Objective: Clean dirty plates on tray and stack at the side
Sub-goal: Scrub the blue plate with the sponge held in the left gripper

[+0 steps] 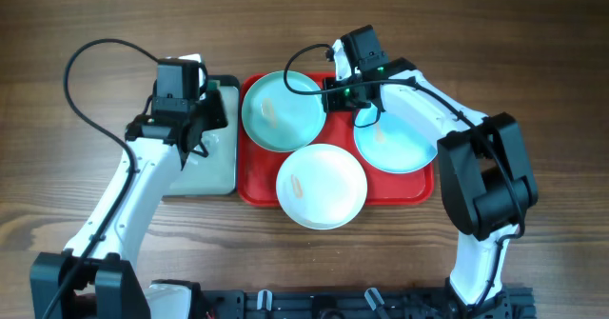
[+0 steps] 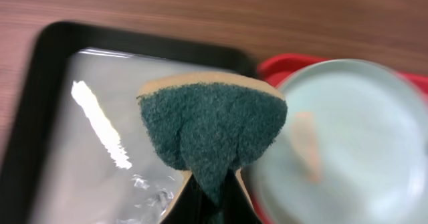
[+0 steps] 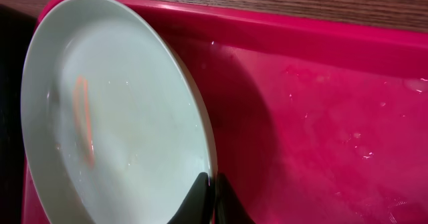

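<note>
The red tray (image 1: 255,190) holds three plates. A pale-blue plate (image 1: 282,111) with an orange smear sits tilted at the tray's back left. My right gripper (image 1: 330,95) is shut on its right rim; in the right wrist view the fingers (image 3: 212,190) pinch the rim of this plate (image 3: 120,117) above the tray (image 3: 321,103). A second pale-blue plate (image 1: 398,133) lies at the right, a white plate (image 1: 322,186) with a smear at the front. My left gripper (image 1: 190,119) is shut on a green sponge (image 2: 214,127), beside the smeared plate (image 2: 341,137).
A black-rimmed tray (image 1: 214,162) with a pale wet inside lies left of the red tray, under my left gripper; it also shows in the left wrist view (image 2: 73,144). Wooden table (image 1: 533,52) all round. Cables loop behind both arms.
</note>
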